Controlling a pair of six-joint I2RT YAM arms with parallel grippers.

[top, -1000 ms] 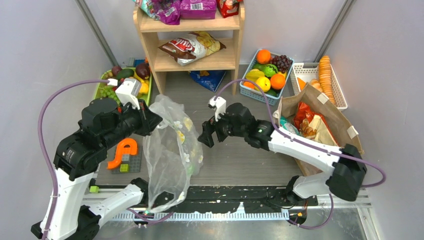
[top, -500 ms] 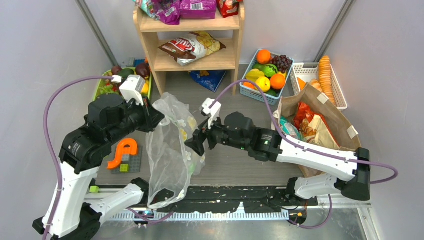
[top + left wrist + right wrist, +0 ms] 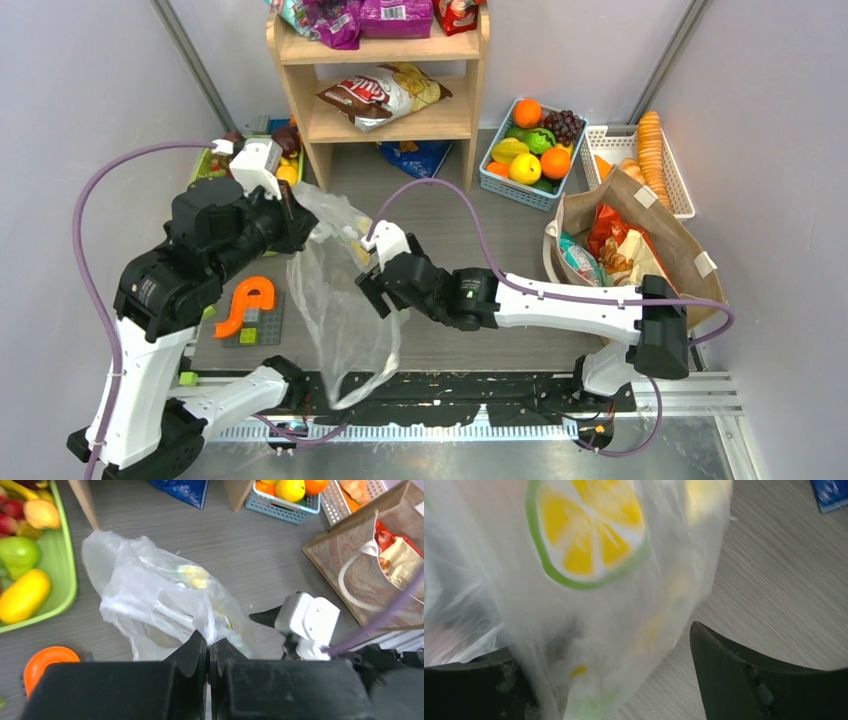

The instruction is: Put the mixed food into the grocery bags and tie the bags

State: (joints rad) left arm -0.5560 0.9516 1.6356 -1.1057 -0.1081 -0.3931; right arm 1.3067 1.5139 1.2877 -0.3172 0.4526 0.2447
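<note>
Right gripper [image 3: 372, 295], jaws wide apart, straddles the upper side of the clear plastic bag [image 3: 335, 320], which I see hanging lengthwise down from my left gripper [image 3: 208, 647], pinched together on the bag's top edge just above.
</note>
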